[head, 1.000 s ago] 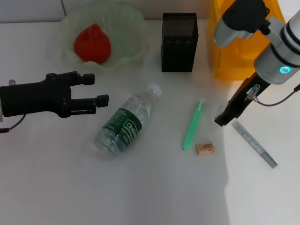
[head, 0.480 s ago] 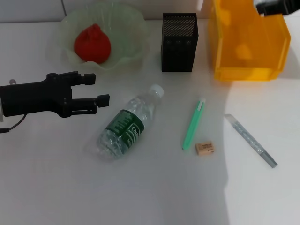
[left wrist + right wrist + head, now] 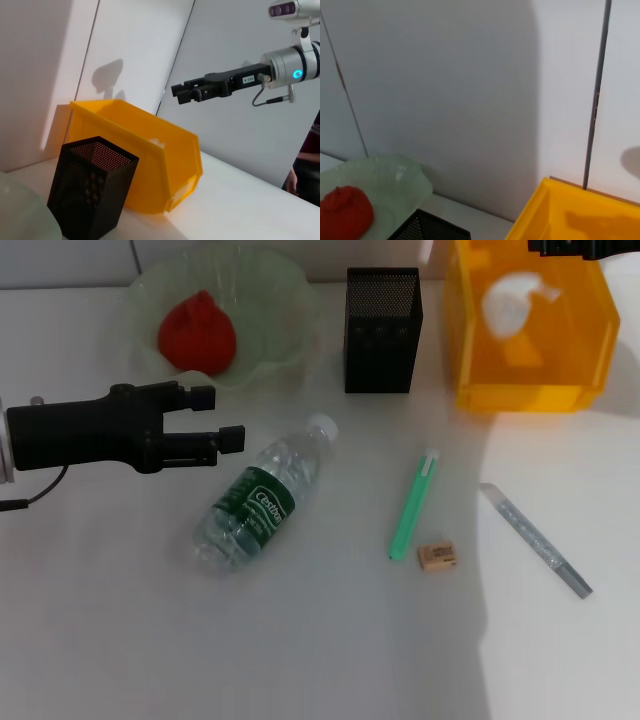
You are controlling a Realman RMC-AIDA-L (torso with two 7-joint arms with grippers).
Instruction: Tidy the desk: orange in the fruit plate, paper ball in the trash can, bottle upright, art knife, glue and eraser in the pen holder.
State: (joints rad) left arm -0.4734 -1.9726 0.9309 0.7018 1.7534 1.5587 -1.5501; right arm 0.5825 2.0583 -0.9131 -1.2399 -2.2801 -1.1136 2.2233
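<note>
Lying on its side mid-counter, the bottle [image 3: 262, 502] is approached from the left by the left gripper [image 3: 222, 418], jaws parted and empty, presumably to stand it upright. The paper ball [image 3: 512, 300] sits in the trash can [image 3: 520, 395], below the right gripper [image 3: 181, 93], whose jaws appear open and empty.
</note>
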